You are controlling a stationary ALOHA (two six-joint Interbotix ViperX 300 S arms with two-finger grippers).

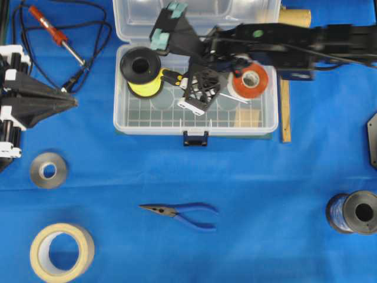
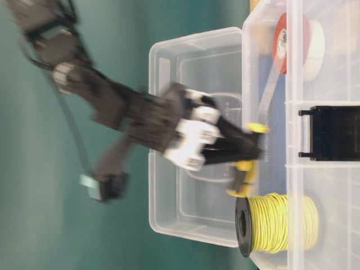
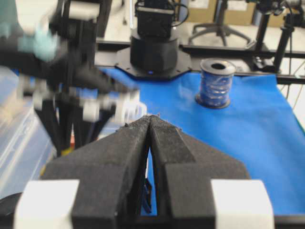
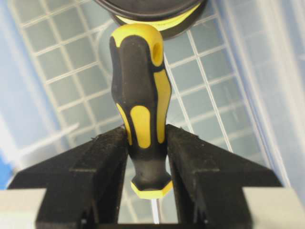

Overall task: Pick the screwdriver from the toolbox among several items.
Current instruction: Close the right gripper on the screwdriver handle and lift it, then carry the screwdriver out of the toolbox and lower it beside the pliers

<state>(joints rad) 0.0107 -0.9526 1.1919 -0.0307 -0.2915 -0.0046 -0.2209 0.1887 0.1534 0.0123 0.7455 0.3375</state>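
Observation:
The screwdriver (image 4: 140, 90) has a yellow-and-black handle and a thin silver shaft (image 1: 232, 97). My right gripper (image 4: 147, 138) is shut on the handle near its shaft end, over the gridded floor of the clear toolbox (image 4: 209, 95). In the overhead view the right gripper (image 1: 185, 82) reaches into the toolbox (image 1: 194, 127) from the right, with the handle (image 1: 171, 76) pointing at the yellow spool. It also shows in the table-level view (image 2: 250, 152). My left gripper (image 1: 70, 101) is shut and empty at the left edge, clear of the box; its jaws (image 3: 150, 119) are pressed together.
A yellow wire spool (image 1: 141, 71) and an orange tape roll (image 1: 250, 79) lie in the toolbox. A red soldering iron (image 1: 53, 32), blue pliers (image 1: 182, 212), grey tape (image 1: 48, 170), masking tape (image 1: 62, 252), a blue wire spool (image 1: 353, 212) and a wooden mallet (image 1: 285, 112) lie around it.

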